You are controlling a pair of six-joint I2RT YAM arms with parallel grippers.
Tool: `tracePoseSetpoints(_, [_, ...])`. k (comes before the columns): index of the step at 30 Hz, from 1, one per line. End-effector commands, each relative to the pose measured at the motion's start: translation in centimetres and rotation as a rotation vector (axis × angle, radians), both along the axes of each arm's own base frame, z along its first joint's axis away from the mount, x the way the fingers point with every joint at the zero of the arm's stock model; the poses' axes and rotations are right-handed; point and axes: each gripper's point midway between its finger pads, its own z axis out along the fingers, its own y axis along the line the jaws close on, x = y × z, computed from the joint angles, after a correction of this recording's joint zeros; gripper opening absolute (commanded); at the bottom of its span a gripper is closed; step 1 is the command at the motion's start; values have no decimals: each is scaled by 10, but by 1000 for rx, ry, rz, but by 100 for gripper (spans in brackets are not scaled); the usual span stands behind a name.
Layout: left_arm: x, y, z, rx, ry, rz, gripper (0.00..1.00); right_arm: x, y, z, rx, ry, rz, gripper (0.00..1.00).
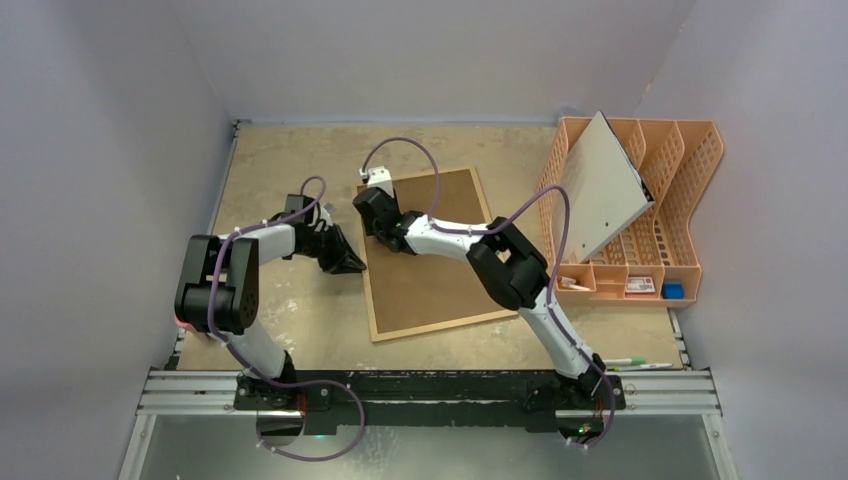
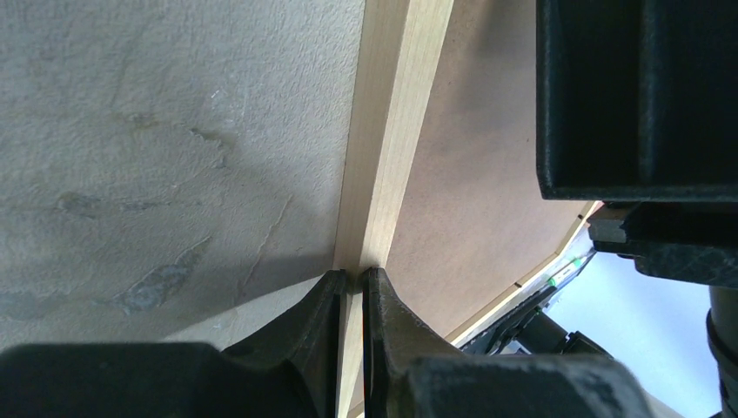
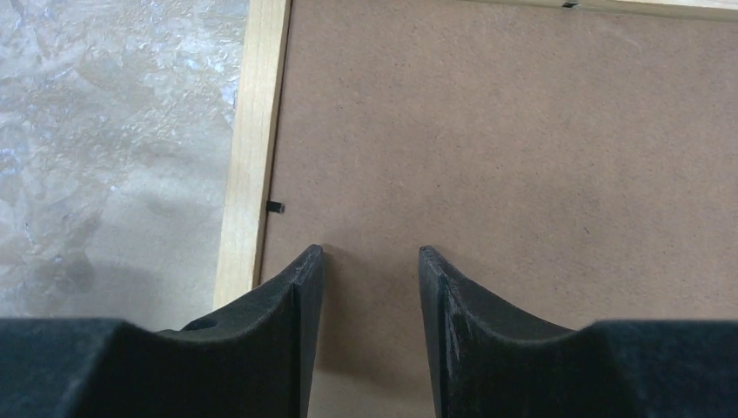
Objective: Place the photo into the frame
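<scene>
The frame (image 1: 420, 290) lies face down on the table, its brown fibreboard back (image 3: 505, 131) up and its light-wood rim (image 2: 392, 131) around it. My left gripper (image 1: 352, 265) is at the frame's left side, and in the left wrist view it (image 2: 355, 277) is shut on the wooden rim. My right gripper (image 1: 368, 212) hovers over the back near the upper left corner. In the right wrist view it (image 3: 372, 252) stands open with only bare fibreboard between its fingers, just right of the rim (image 3: 252, 131). The photo is out of view.
An orange file rack (image 1: 680, 200) stands at the back right with a grey-white board (image 1: 600, 185) leaning in it and small items in its front tray. Two pens (image 1: 635, 362) lie near the right arm's base. Walls close in on three sides.
</scene>
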Motion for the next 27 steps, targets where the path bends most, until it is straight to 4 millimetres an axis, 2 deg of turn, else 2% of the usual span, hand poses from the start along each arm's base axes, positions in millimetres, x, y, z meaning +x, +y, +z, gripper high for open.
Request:
tracePoseSetpoints(1, [-46, 39, -50, 242, 206, 16, 14, -66, -87, -113, -409, 275, 78, 46])
tracePoseSetpoints(3, [-43, 38, -49, 237, 201, 14, 14, -67, -81, -108, -387, 277, 93, 46])
tracePoseSetpoints(5, [-37, 36, -43, 221, 180, 9, 14, -70, -65, -95, -312, 300, 136, 46])
tracePoseSetpoints(9, [-28, 26, -32, 155, 133, -10, 18, -75, -30, -38, -128, 347, 174, 46])
tracePoseSetpoints(11, [-27, 19, -28, 113, 125, -13, 21, -87, -19, -13, -39, 393, 190, 46])
tracePoseSetpoints(13, [-28, 16, -27, 90, 117, -12, 23, -103, -16, 1, 22, 446, 209, 46])
tracePoseSetpoints(19, [-38, 20, -37, 111, 130, -3, 23, -176, -29, 6, 66, 603, 297, 52])
tracePoseSetpoints(23, [-45, 20, -41, 113, 155, 10, 22, -202, -32, 7, 48, 622, 350, 58])
tracePoseSetpoints(27, [-49, 21, -43, 122, 166, 13, 21, -217, -28, 1, 3, 622, 377, 67])
